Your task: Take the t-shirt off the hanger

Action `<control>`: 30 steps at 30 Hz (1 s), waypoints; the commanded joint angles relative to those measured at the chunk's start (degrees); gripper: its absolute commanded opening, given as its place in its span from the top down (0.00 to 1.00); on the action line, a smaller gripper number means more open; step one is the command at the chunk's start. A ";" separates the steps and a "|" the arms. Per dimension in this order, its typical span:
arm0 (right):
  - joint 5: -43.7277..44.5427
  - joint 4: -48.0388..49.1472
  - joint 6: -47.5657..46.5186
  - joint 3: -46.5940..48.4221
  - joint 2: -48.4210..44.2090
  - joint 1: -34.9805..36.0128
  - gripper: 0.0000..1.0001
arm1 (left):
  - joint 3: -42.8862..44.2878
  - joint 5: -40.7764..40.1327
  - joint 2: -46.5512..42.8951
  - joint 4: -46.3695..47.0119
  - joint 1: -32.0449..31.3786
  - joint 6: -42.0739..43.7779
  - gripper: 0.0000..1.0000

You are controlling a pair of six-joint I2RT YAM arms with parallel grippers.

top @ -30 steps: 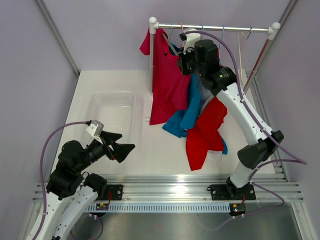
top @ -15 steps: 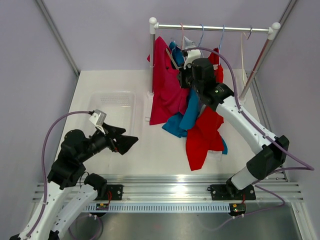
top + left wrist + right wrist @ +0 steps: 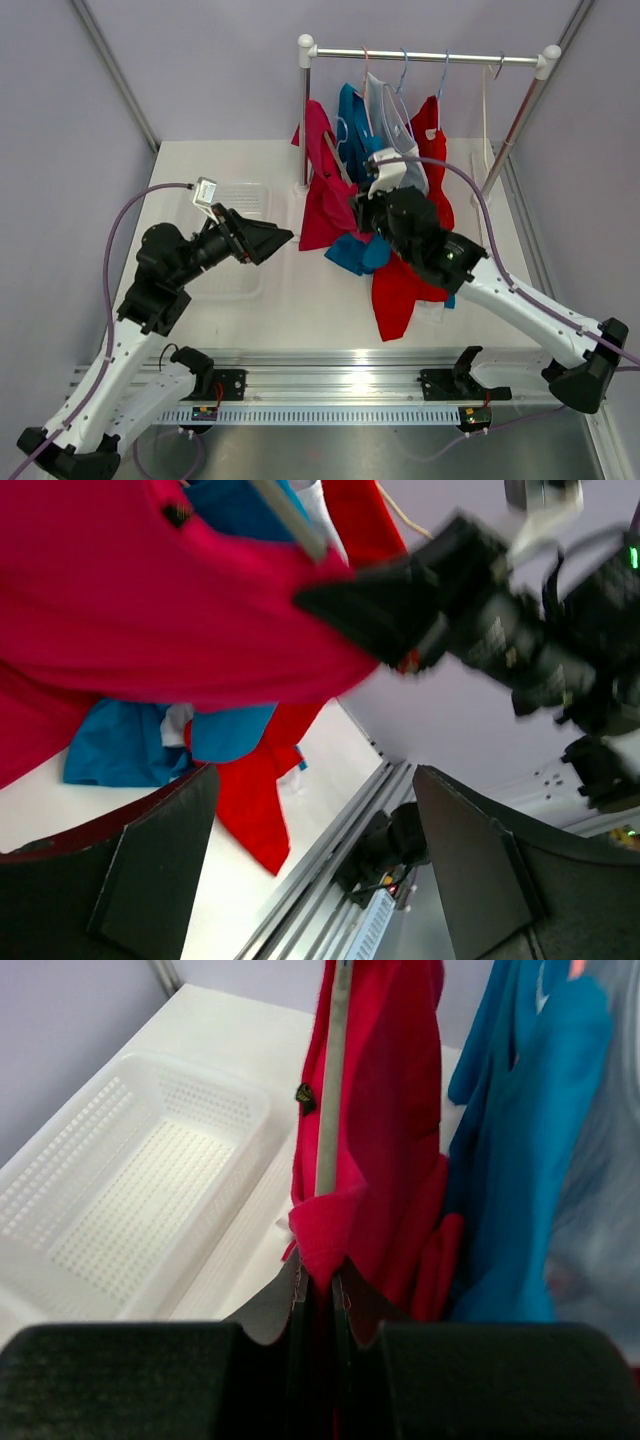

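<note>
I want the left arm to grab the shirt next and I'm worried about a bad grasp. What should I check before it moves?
1. Right gripper shut on the crimson cotton t-shirt, not its slim hanger bar: ok.
2. Left gripper open, ready to grasp: ok.
3. Crimson fabric between the left fingers: not ok; it hangs just beyond them.
4. Hanger hook free of the metal rail: cannot tell; the hook is hidden.
5. Neighbouring blue t-shirt outside the right grip: ok; it hangs beside the crimson one, not clamped.
</note>
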 commanded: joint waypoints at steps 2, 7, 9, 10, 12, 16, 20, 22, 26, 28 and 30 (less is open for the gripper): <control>10.41 6.07 4.15 -5.82 -6.93 9.76 1.00 | 2.60 2.77 4.19 12.97 -1.06 -8.68 0.25; 18.23 5.64 6.53 -9.87 -11.68 18.47 1.00 | 3.56 -1.35 7.36 15.80 -9.40 -7.47 0.32; 21.04 5.20 7.05 -9.96 -11.95 22.07 1.00 | 4.09 -4.17 9.90 15.27 -12.65 -7.02 0.33; 22.19 5.02 7.06 -9.79 -11.95 23.30 1.00 | 4.35 -5.22 10.78 14.66 -13.45 -6.58 0.33; 25.17 4.50 6.88 -9.18 -11.51 26.89 1.00 | 5.23 -7.42 13.50 14.39 -14.77 -6.14 0.34; 29.84 4.85 5.74 -8.38 -10.81 32.36 1.00 | 7.34 -9.18 16.76 14.39 -15.74 -5.70 0.34; 32.66 4.49 4.77 -7.59 -10.45 35.09 1.00 | 7.96 -12.86 16.42 14.56 -16.80 -4.56 0.34; 33.88 5.89 4.16 -7.85 -10.54 36.40 1.00 | 7.70 -13.84 15.98 14.48 -16.98 -3.86 0.37; 33.89 6.08 3.72 -7.24 -9.76 37.46 1.00 | 6.55 -16.65 14.57 14.48 -17.42 -3.77 0.78; 34.06 5.55 3.89 -6.63 -9.05 37.64 0.98 | 6.38 -17.00 13.78 14.48 -17.59 -3.85 0.91; 32.85 3.71 5.12 -5.84 -8.35 37.90 0.79 | 6.37 -16.92 12.47 13.87 -17.59 -4.12 1.00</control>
